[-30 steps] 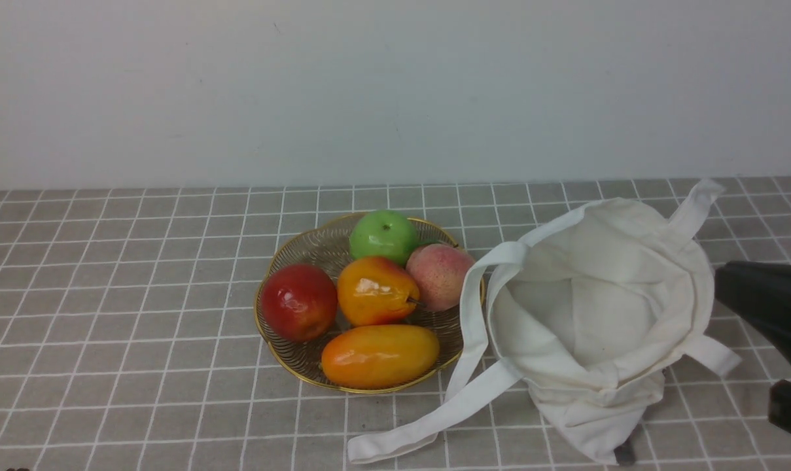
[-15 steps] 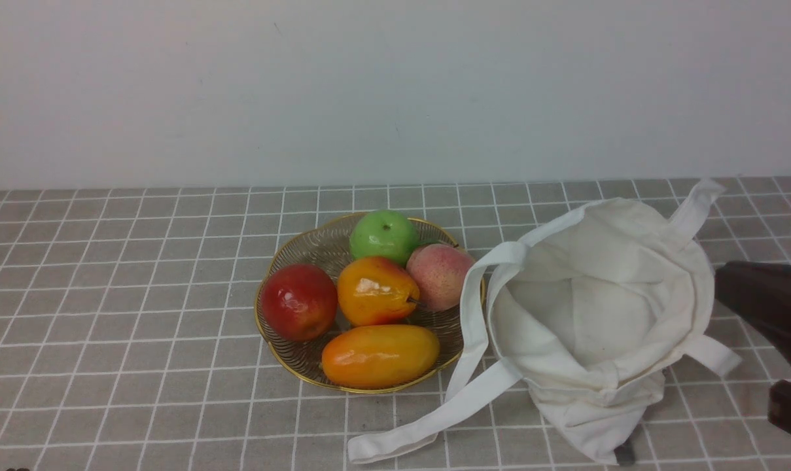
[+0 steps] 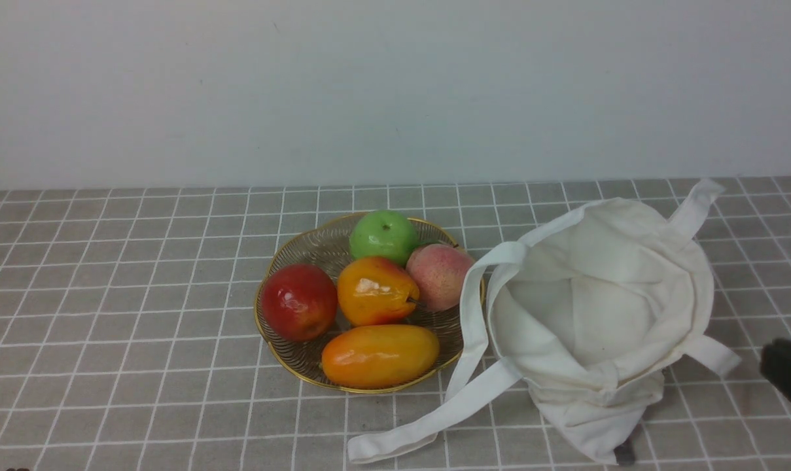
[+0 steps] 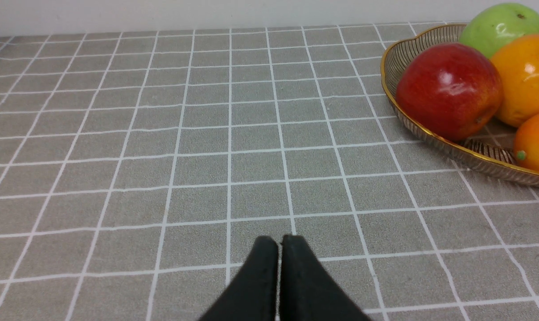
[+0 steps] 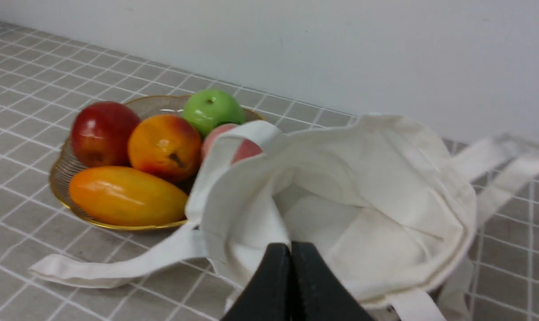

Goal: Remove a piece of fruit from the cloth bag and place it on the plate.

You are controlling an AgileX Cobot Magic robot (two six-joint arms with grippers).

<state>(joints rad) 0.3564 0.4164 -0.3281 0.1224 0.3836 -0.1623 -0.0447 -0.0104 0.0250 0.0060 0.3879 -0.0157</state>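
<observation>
The right gripper (image 5: 290, 247), fingers pressed together, sits at the front view's lower right edge, near the cloth bag (image 3: 598, 314). The left gripper (image 4: 279, 240) is likewise closed. Mid-frame, five pieces of fruit (image 3: 375, 291) lie on the plate (image 3: 305, 245).

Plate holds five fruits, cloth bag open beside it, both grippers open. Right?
No, both grippers are shut. The left gripper shows fingertips pressed together in the left wrist view, the right gripper in the right wrist view. The rest stands: the plate holds five fruits and the cloth bag lies open beside it.
</observation>
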